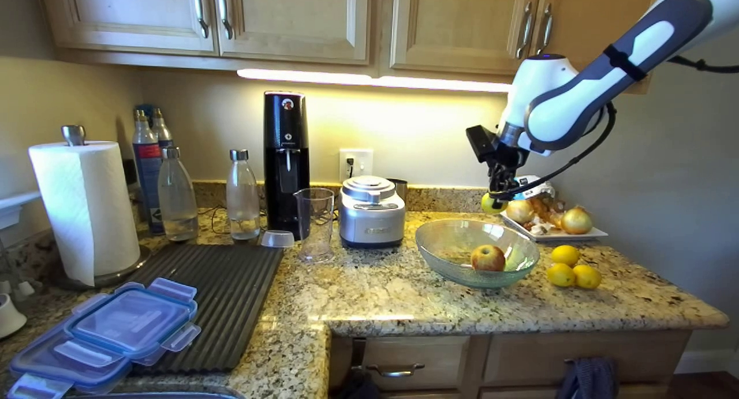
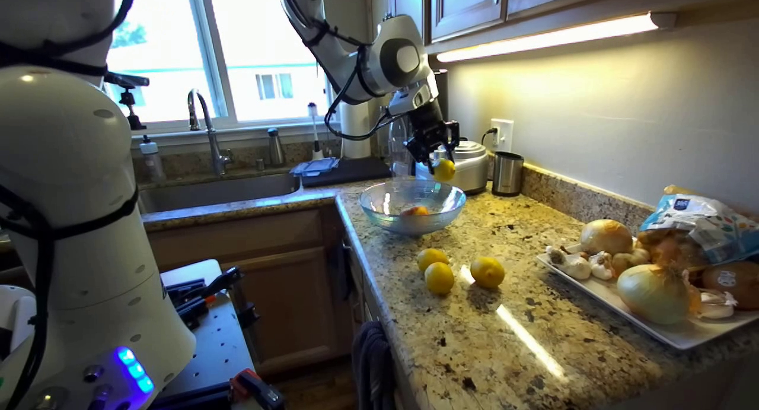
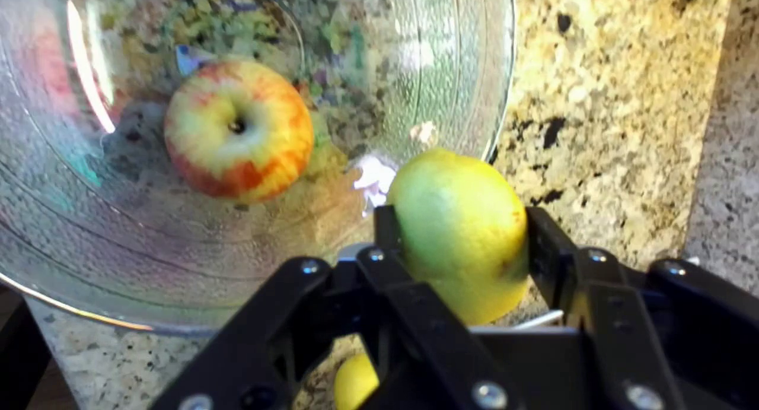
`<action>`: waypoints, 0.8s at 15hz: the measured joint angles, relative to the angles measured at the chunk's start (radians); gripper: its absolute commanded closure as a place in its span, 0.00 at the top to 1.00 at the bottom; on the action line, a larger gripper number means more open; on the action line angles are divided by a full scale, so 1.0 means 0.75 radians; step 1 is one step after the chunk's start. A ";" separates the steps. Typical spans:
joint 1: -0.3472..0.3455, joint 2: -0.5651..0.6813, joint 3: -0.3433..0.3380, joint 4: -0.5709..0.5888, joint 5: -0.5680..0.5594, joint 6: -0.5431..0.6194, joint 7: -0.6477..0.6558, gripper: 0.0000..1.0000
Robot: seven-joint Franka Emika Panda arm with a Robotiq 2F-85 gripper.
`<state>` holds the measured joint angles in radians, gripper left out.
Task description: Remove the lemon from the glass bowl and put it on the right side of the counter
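Held lemon (image 3: 456, 232), flecked (wrist view only)

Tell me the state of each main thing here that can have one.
Gripper: shut on the lemon.
Lemon: held in the air, out of the glass bowl.
Glass bowl: upright, holding an apple.
Three other lemons: resting on the counter.
Under-cabinet light: on.
Upper cabinet doors: shut.
Silver appliance: lid on.
Two clear bottles: upright, capped.
Black plug: in the outlet.
Dark towel: hanging.
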<state>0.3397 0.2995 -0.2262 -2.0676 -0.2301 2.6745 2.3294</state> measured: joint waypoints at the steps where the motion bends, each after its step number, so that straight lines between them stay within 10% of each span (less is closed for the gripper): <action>1: -0.004 -0.020 -0.026 -0.026 -0.066 0.000 0.067 0.29; 6: -0.061 -0.087 -0.097 -0.142 -0.338 -0.001 0.386 0.29; 12: 0.014 -0.053 -0.304 -0.222 -0.135 0.047 0.361 0.29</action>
<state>0.3505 0.2594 -0.4544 -2.2340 -0.3312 2.7098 2.6000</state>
